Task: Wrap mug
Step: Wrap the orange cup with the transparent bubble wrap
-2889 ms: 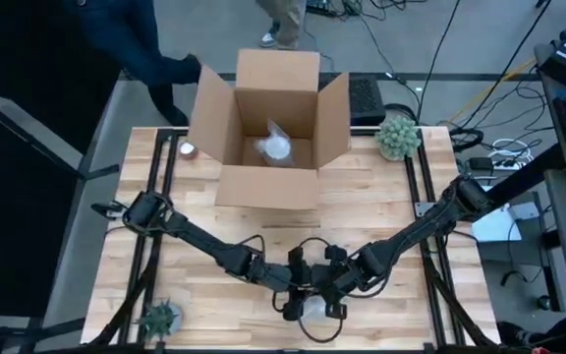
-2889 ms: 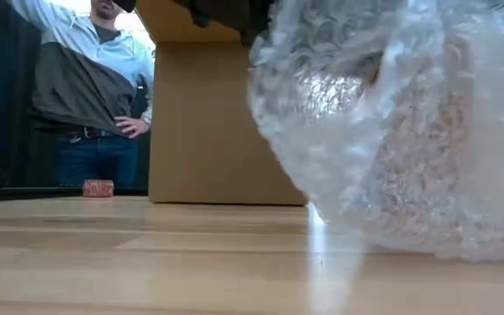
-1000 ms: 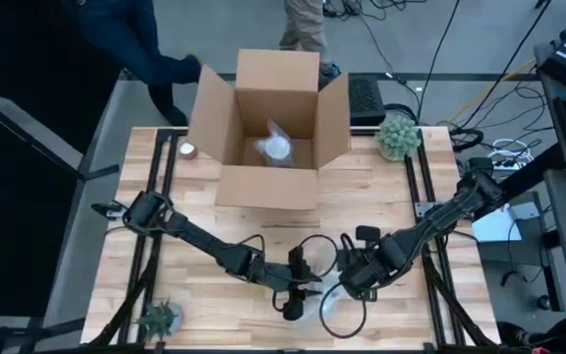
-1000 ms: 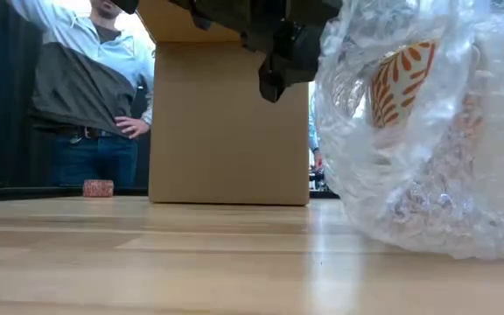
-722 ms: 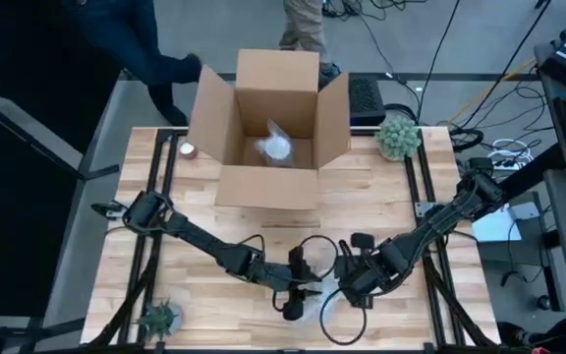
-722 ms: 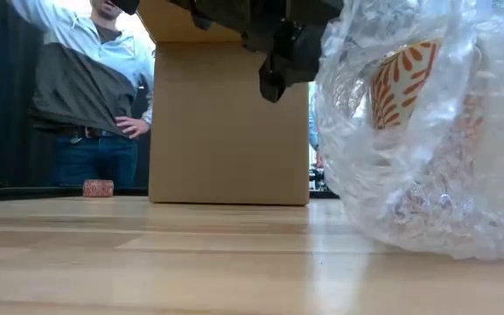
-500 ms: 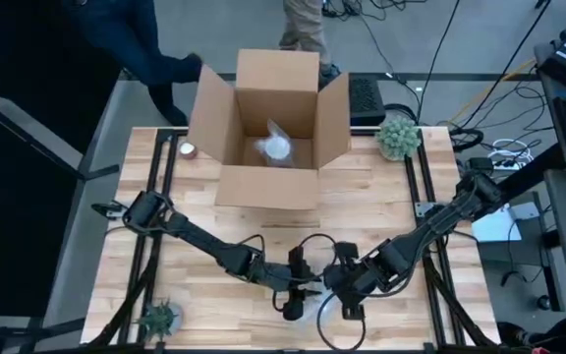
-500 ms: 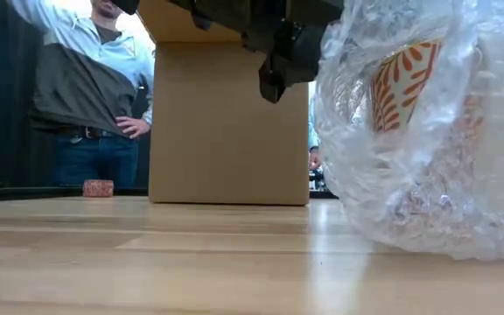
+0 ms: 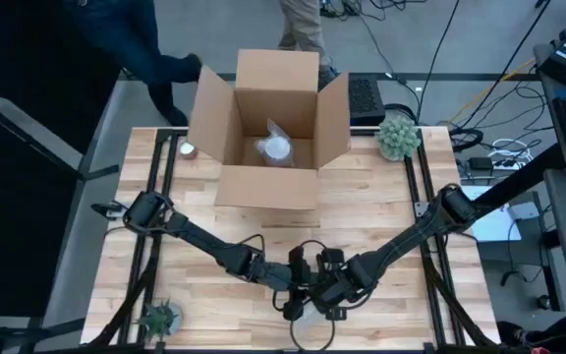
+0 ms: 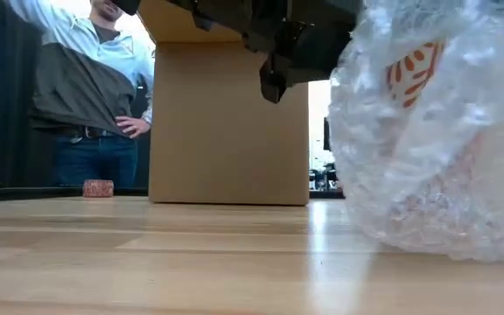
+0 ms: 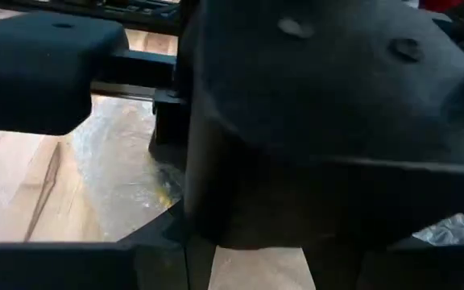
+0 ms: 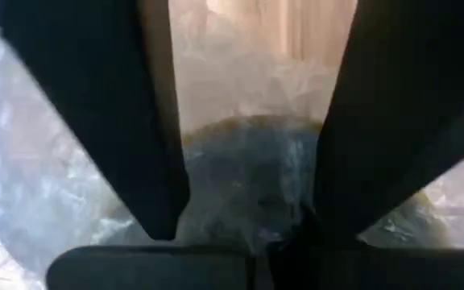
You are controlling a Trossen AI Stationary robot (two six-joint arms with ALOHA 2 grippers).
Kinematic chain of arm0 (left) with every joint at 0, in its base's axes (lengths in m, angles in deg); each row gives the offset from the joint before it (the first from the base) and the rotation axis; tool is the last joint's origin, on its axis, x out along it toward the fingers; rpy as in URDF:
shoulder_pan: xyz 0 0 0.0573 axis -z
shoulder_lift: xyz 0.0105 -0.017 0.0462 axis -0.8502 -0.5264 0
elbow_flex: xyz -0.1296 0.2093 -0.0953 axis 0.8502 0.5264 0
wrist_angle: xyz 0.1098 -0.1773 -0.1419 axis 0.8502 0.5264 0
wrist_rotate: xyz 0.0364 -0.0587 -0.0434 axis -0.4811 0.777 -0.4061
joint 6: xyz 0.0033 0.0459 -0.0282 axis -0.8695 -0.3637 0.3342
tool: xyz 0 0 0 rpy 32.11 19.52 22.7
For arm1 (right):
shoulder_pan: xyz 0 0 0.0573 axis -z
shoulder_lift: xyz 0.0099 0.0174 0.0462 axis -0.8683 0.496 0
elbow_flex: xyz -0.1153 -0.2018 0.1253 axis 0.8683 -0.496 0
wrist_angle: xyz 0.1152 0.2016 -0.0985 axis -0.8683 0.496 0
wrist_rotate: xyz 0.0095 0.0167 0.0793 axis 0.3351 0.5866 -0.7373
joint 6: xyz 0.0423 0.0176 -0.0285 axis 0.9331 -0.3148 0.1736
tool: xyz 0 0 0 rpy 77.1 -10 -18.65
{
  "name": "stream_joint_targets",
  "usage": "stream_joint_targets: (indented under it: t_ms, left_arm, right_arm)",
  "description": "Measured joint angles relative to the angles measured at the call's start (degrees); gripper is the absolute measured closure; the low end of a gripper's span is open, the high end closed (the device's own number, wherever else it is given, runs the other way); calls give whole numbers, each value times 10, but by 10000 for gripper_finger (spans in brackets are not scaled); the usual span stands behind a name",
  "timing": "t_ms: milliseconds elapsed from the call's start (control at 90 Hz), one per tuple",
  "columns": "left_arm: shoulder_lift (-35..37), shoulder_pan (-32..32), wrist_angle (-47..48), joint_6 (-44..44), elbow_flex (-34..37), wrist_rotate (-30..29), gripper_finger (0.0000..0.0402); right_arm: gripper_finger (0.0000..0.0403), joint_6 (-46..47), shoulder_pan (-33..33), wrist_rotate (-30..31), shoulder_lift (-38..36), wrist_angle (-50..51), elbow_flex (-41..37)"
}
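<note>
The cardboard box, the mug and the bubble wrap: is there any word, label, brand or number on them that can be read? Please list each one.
None can be read.
Cardboard box: plain brown sides, no print visible in the high view or the low view.
Mug: only an orange leaf pattern shows through the bubble wrap, no lettering.
Small red object on the table: too small to tell if it carries text.

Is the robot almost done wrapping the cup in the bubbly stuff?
Partly. The bubble wrap already covers most of the mug, whose orange pattern shows through it. Both tools, left tool and right tool, are at the bundle by the table's near edge, working on it. One wrapped bundle already lies in the cardboard box. Closing up this wrap looks left to do.
</note>
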Motion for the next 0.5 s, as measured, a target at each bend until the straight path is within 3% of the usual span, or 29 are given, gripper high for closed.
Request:
stream_joint_targets:
  t_ms: [500]
  left_arm:
    - [0,0,3,1,0,-1,259]
  right_arm:
    - [403,14,-21,-10,-136,46,8]
